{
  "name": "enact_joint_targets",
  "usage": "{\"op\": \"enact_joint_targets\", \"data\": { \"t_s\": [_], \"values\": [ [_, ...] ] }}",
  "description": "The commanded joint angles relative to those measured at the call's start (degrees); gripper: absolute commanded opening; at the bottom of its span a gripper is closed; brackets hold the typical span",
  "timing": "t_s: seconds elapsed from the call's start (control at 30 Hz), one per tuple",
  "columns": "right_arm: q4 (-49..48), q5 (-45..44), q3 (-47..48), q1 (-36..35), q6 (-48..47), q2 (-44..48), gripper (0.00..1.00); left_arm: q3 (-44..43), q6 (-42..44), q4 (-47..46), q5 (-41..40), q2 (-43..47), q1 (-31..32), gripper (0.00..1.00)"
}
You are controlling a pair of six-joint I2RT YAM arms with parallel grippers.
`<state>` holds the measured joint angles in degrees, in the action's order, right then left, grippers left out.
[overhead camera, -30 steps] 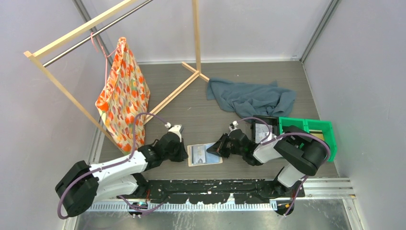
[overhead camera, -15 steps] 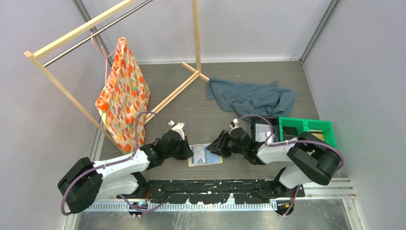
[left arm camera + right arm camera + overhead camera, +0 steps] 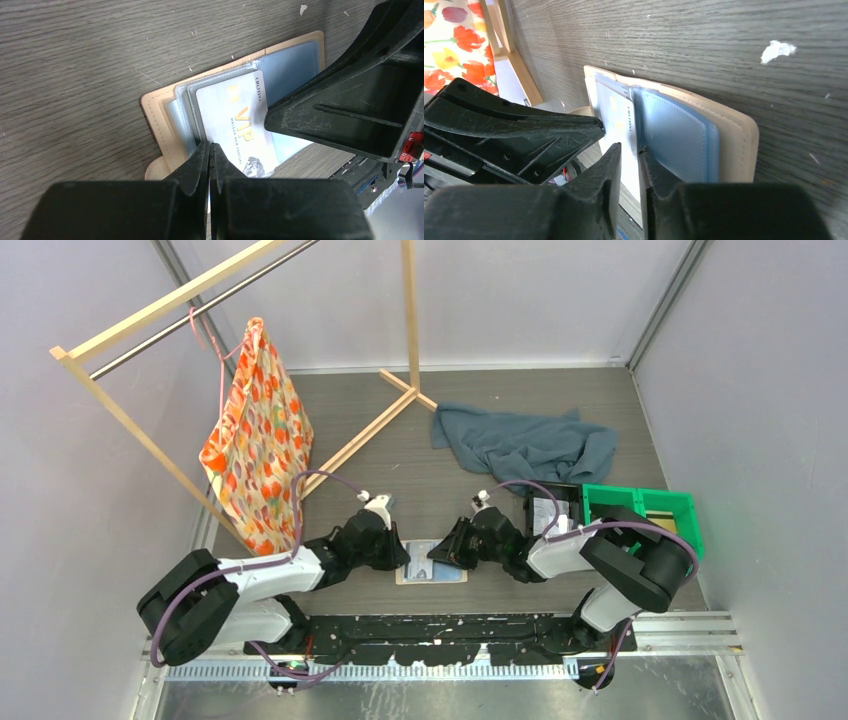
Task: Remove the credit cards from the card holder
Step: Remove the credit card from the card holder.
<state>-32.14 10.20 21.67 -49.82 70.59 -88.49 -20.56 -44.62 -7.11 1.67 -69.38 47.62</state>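
The tan card holder (image 3: 432, 566) lies open on the table between my two grippers. In the left wrist view its tan edge (image 3: 159, 107) frames pale blue pockets, and a pale card (image 3: 235, 120) with gold "VIP" print sticks out of them. My left gripper (image 3: 210, 146) is shut, its tips on the holder's left part by the card's corner; it also shows in the top view (image 3: 402, 552). My right gripper (image 3: 630, 148) hovers over the card (image 3: 616, 120) beside the blue pocket (image 3: 674, 140), jaws a narrow gap apart; it also shows in the top view (image 3: 443, 550).
A green bin (image 3: 650, 508) and a black tray (image 3: 550, 508) stand at the right. A blue-grey cloth (image 3: 525, 445) lies behind them. A wooden rack (image 3: 360, 435) with a floral bag (image 3: 255, 435) stands at the back left. Walls close in on both sides.
The left gripper has closed in on the holder. The left one moved right onto its left part, and the right one stayed over its right half.
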Motion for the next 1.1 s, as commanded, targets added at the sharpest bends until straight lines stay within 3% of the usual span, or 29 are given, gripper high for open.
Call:
{"op": "enact_joint_targets", "data": {
  "t_s": [0.0, 0.2, 0.63, 1.07],
  "values": [
    [-4.2, 0.5, 0.7, -0.4, 0.0, -1.0, 0.22, 0.8, 0.3, 1.5, -1.3, -0.9, -0.1, 0.00],
    [-5.6, -1.5, -0.9, -0.4, 1.3, -0.7, 0.01, 0.8, 0.1, 3.1, -3.6, -0.8, -0.1, 0.01],
    [-7.6, -4.6, -6.0, -0.4, 1.9, 1.7, 0.01, 1.0, -0.3, 5.6, -6.1, -1.6, -0.1, 0.00],
    [-3.2, -6.2, -7.7, -0.2, 0.0, 6.6, 0.01, 0.6, 0.4, 5.3, -5.5, -3.3, -0.1, 0.01]
  ]
}}
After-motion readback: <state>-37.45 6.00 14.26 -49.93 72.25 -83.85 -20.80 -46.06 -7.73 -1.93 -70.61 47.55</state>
